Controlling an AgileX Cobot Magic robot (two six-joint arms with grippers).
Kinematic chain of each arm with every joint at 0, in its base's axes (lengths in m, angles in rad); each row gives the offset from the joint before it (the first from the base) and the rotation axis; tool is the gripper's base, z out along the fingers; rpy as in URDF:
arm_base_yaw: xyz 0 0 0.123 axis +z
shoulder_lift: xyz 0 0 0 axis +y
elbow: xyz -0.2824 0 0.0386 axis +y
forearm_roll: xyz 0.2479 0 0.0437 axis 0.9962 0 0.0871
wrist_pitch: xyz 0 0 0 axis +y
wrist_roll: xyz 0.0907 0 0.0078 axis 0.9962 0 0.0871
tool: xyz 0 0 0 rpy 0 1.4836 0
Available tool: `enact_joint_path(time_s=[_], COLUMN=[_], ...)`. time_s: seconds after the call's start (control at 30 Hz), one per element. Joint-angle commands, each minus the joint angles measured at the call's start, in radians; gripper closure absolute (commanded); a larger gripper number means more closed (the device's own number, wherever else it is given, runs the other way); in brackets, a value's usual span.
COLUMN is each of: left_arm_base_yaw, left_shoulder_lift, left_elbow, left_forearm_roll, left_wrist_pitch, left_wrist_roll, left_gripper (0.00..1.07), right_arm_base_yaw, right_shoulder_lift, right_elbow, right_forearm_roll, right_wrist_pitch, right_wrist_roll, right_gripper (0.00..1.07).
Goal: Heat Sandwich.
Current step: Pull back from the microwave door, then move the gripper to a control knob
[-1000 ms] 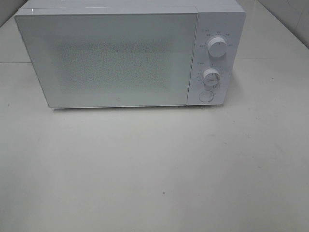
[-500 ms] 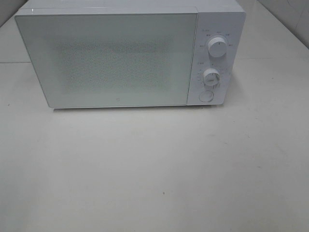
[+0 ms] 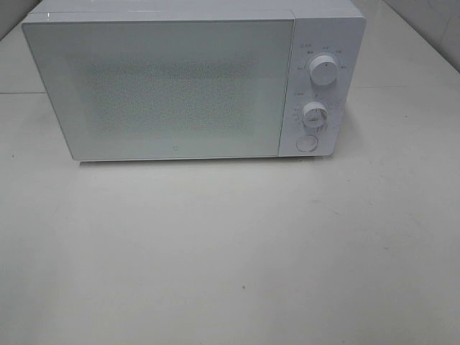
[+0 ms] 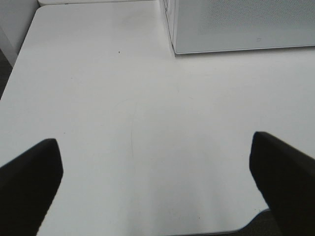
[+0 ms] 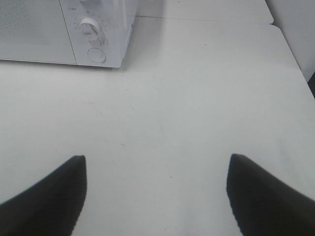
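Though poised in front of the white boxy microwave oven [image 3: 330, 32], touching nothing: left gripper [image 4: 153, 147], black fingers [image 4: 29, 187] spread wide, released, empty; likewise right gripper [image 5: 156, 162], jaws well apart, only bare white tabletop [image 5: 197, 98] between them. Shown close by left wrist: the microwave's front corner farthest from its dials. Shown close by right wrist: lower white round dial [image 5: 90, 27] and round button [image 5: 96, 55] beneath it. Shown only from high: whole closed frosted door [image 3: 172, 86] and upper dial [image 3: 324, 72]. Cannot tell where the sandwich is: in no view.
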Motion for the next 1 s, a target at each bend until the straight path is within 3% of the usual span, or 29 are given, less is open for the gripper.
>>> enact_joint_path(time_s=[0.03, 0.77, 1.0], left_arm_base_yaw=[0.005, 0.005, 0.005], left_shoulder_lift=[-0.016, -0.016, -0.016], left_elbow=[0.002, 0.002, 0.002], left_forearm_roll=[-0.002, -0.002, -0.002], left_wrist_pitch=[-0.014, -0.014, -0.014], left_wrist_roll=[-0.003, -0.003, -0.003], left_gripper=[0.09, 0.09, 0.09], right_arm_base_yaw=[-0.004, -0.004, -0.004], right_shoulder_lift=[-0.029, -0.029, -0.002], right_elbow=[0.0, -0.001, -0.053], right_forearm_roll=[0.002, 0.002, 0.003], right_wrist_pitch=[-0.007, -0.01, -0.084], right_wrist_roll=[-0.01, -0.01, -0.01], right_gripper=[0.32, 0.32, 0.32])
